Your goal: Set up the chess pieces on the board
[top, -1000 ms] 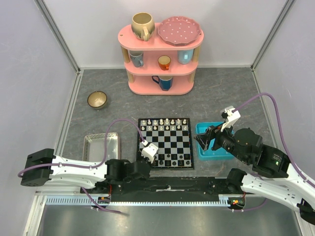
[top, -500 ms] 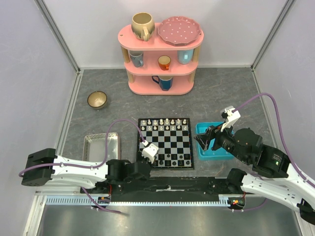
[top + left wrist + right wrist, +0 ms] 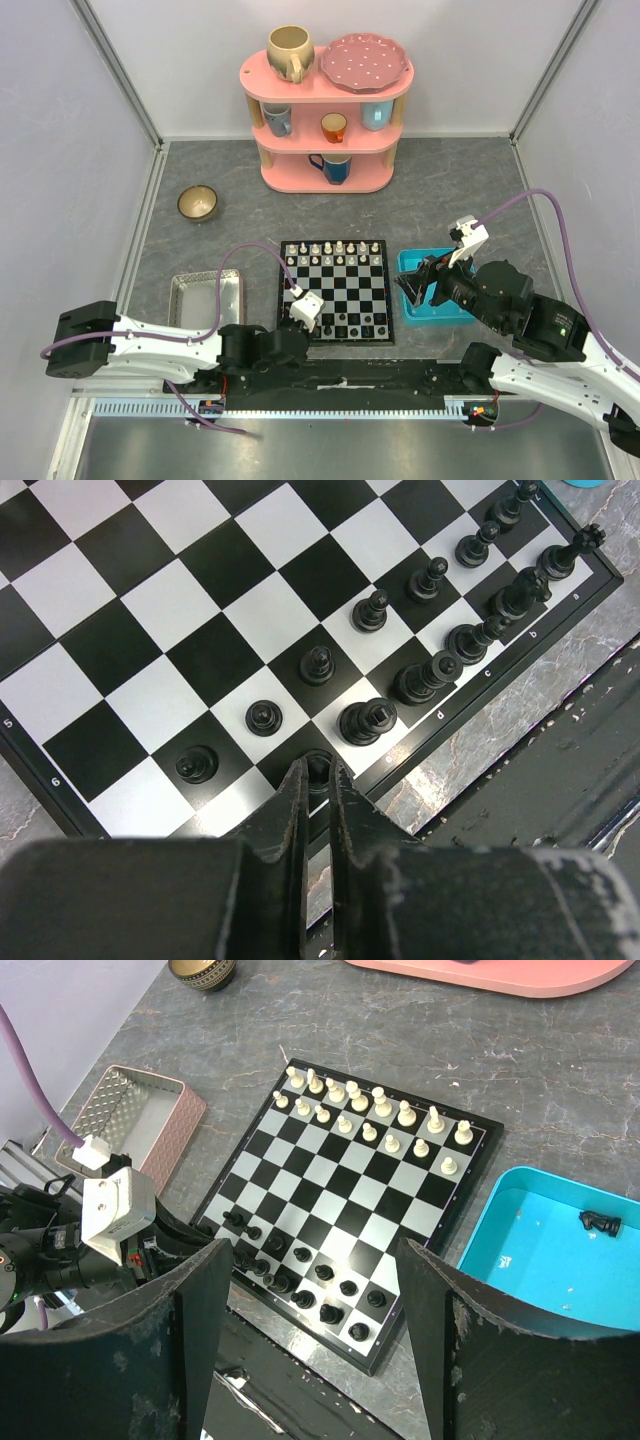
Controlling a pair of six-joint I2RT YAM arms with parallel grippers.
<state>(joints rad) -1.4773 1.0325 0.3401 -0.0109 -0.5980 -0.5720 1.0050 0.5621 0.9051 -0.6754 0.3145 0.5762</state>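
chess pieces [image 3: 405, 1113] on board [image 3: 341, 1196], one in tray [image 3: 535, 1265]

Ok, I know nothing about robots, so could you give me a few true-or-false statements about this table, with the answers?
1. The white pieces stand along the board's far edge. True.
2. The blue tray is empty. False: one black piece lies in it.
3. The right gripper holds a chess piece. False: its jaws are open with nothing between them.
4. A bowl sits on the table, away from the pink shelf. True.
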